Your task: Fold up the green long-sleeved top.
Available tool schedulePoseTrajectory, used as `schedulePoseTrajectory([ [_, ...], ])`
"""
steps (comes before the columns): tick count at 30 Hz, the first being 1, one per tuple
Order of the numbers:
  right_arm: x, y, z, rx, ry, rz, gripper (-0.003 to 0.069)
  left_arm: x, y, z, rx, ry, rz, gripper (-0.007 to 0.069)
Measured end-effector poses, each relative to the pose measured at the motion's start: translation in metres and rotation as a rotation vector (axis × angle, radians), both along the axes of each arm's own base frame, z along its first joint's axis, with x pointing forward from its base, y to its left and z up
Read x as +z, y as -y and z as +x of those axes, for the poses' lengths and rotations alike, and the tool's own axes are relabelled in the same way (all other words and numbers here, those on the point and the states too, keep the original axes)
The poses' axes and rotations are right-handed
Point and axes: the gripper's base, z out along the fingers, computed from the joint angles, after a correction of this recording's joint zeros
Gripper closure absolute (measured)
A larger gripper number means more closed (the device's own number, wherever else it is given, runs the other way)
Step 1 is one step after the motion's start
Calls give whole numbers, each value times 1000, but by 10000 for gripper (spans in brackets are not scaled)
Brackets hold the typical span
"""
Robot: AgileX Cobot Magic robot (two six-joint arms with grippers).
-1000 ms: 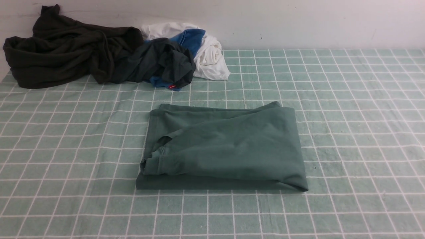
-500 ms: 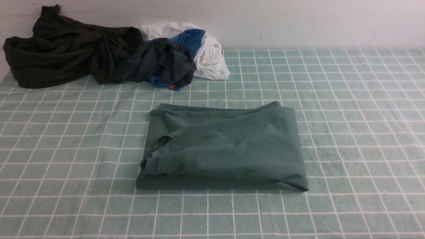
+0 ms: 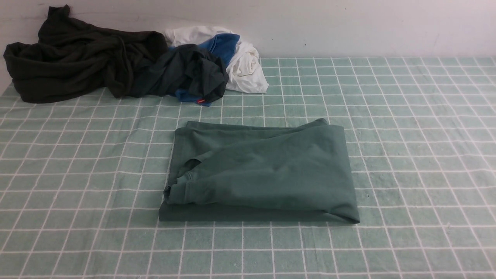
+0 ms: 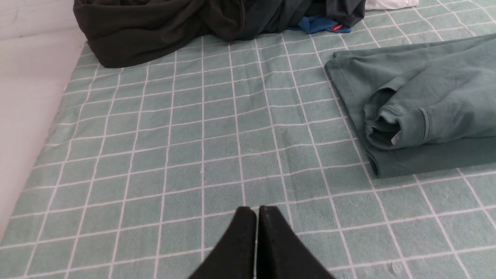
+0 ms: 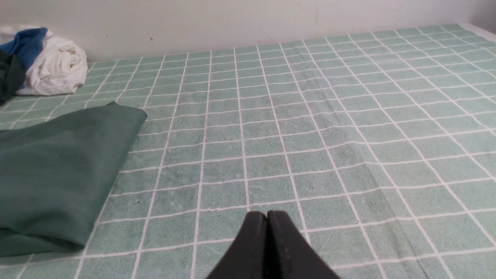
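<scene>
The green long-sleeved top (image 3: 263,174) lies folded into a rough rectangle in the middle of the checked cloth, its neck opening and a rolled edge on the left side. The left wrist view shows that side of the top (image 4: 418,104) with a small white label; the right wrist view shows its plain right edge (image 5: 58,170). Neither arm shows in the front view. My left gripper (image 4: 257,209) hangs shut and empty over bare cloth, well apart from the top. My right gripper (image 5: 267,214) is shut too, holding nothing, over cloth to the top's right.
A heap of clothes sits at the back left against the wall: a very dark garment (image 3: 77,58), a blackish-green one (image 3: 193,73), and white and blue pieces (image 3: 240,58). The table's left edge (image 4: 35,116) shows in the left wrist view.
</scene>
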Motion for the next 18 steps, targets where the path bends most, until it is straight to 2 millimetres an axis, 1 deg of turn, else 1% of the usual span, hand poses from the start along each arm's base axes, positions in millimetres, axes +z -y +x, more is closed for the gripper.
schedulePoseTrajectory([
  [12,0,0,0,0,0,0,673,-1,1,0,-3,-4,-8,628],
  [18,0,0,0,0,0,0,673,-10,6,3,-37,-17,-64,628],
])
